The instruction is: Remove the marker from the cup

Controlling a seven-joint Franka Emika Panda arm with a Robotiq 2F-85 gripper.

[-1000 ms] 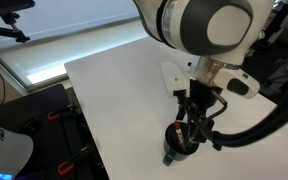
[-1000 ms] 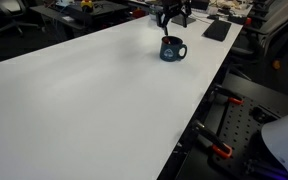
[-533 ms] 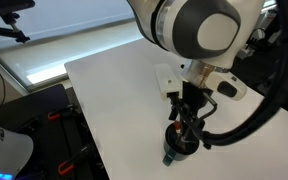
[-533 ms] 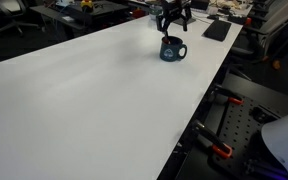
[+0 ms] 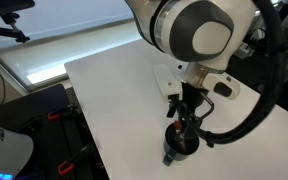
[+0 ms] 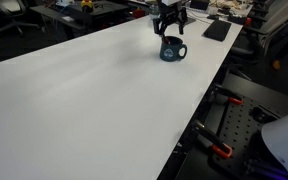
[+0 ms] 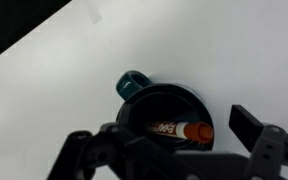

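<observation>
The cup [image 6: 171, 49] is a dark mug with a stubby teal handle, standing near the far end of the white table [image 6: 94, 90]. It also shows in an exterior view [image 5: 174, 150], low in the frame under the arm. In the wrist view the cup [image 7: 134, 85] is seen from above. The marker [image 7: 180, 131], reddish-brown with an orange end, lies inside it. My gripper [image 7: 166, 145] is open, with one finger on each side of the cup's mouth, and holds nothing. It hovers just above the cup in both exterior views [image 5: 184, 125] [image 6: 171, 20].
A black flat object [image 6: 216, 30] lies on the table beyond the cup. A white part of the arm shows behind the gripper. The table edge [image 6: 199, 120] has clamps and black gear below it.
The arm has shifted slightly above the cup. The cup and the marker have not moved, and the gripper stays open.
</observation>
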